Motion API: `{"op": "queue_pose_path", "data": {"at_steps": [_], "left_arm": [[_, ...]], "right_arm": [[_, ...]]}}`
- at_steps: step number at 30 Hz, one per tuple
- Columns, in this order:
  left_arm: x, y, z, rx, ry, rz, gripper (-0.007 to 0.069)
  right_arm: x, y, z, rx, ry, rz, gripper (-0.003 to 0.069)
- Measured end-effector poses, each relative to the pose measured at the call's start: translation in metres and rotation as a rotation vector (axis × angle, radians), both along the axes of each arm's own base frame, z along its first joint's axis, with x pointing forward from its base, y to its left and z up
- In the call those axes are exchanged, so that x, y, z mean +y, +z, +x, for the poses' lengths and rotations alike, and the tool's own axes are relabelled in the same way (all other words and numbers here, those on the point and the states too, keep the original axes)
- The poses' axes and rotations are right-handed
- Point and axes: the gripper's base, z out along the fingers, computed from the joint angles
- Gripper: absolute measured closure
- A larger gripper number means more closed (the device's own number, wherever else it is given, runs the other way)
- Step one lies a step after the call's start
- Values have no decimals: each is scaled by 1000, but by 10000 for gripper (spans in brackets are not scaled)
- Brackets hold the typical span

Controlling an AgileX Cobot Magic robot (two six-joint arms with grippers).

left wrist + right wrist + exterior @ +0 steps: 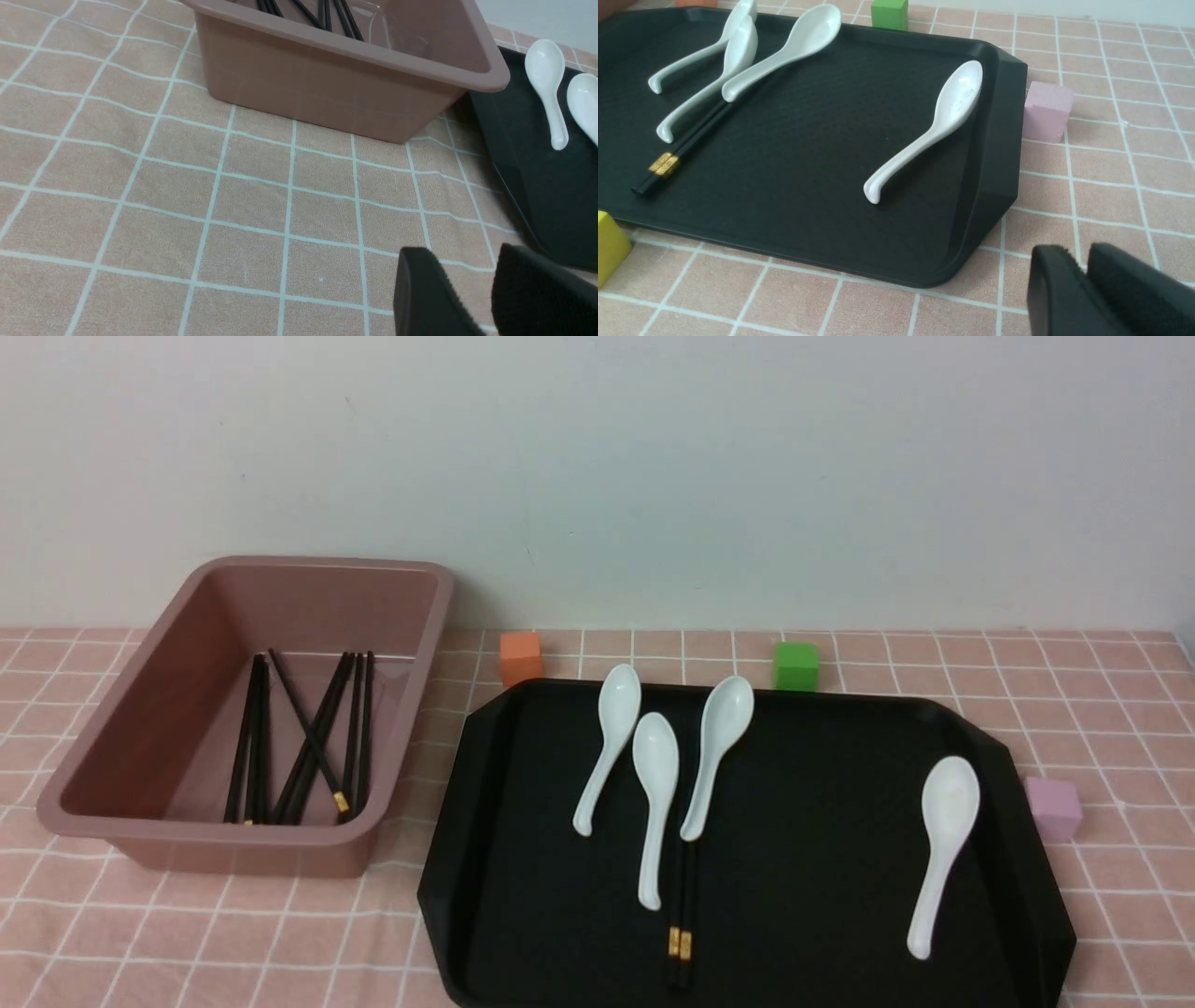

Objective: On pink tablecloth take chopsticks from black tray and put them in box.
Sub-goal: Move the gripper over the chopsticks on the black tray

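On the pink tablecloth [233, 933] lies the black tray [812, 896], seen also in the right wrist view [808, 163]. A pair of black chopsticks [680, 933] with gold bands rests on it, its thin end tucked under a white spoon [714, 747]; the same pair [691, 140] shows in the right wrist view. The box [233, 845] stands to the tray's left and holds several more chopsticks [308, 737]. My left gripper [462, 254] hovers open and empty over the cloth, near the box [327, 88]. My right gripper [1078, 254] is partly open and empty beside the tray's right corner.
Several white spoons [943, 849] lie on the tray. An orange cube [520, 658] and a green cube [795, 665] sit behind it. A pink cube [1053, 807] sits at its right, a yellow cube [609, 247] by its near edge. A wall rises behind the table.
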Motion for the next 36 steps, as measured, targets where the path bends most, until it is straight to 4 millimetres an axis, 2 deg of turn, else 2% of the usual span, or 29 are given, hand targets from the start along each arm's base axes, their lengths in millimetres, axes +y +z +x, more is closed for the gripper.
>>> {"op": "queue_pose_path", "data": {"at_steps": [17,20,25,27,32,34,36], "left_arm": [[0,0,0,0,0,0,386],[0,0,0,0,0,0,386],[0,0,0,0,0,0,386],[0,0,0,0,0,0,386],[0,0,0,0,0,0,386],[0,0,0,0,0,0,386],[0,0,0,0,0,0,386]], "right_arm": [[0,1,1,-21,-2,14,519],[3,5,2,-65,-19,181,519],[3,22,4,-175,-78,639,511],[1,27,5,-210,-94,729,509],[1,32,4,-223,-98,800,505],[4,42,2,-188,-66,780,514],[8,61,1,-151,-29,717,550]]}}
